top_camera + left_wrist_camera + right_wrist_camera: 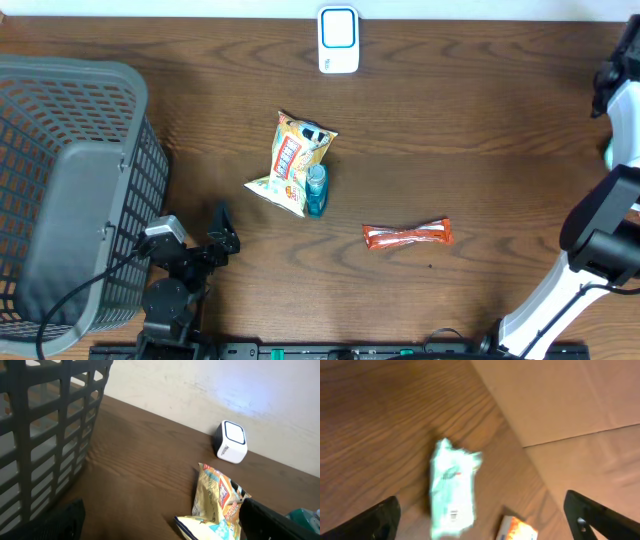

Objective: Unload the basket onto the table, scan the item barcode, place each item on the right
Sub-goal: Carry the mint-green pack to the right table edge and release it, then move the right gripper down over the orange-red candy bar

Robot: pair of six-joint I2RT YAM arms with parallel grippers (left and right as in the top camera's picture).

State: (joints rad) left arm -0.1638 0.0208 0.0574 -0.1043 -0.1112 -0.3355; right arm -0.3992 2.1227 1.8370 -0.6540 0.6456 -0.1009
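A dark wooden table point(480, 110) is seen, with a grey basket point(70, 190) set at its left end. A white scanner point(338, 40) is placed at the far edge. A snack bag point(290, 160) is laid mid-table, touched by a blue bottle point(316, 190); an orange wrapped bar point(407, 235) is laid nearby, apart from both

1. Overhead cam is looking straight down from high up, taking in most of the table point(450, 130). The grey basket point(70, 75) is sitting at its left edge and the white scanner point(338, 40) at the top edge.
2. Left wrist cam is riding well above the tabletop, facing across the wood toward the pale back wall, with the basket looming close on its left.
3. Those two are sharing the basket, the scanner and the snack bag point(293, 160).
4. Right wrist cam is tilting steeply down, close and blurry, at wood grain and a tan cardboard-looking surface point(570, 405). I can't tell where that's sitting in the overhead.
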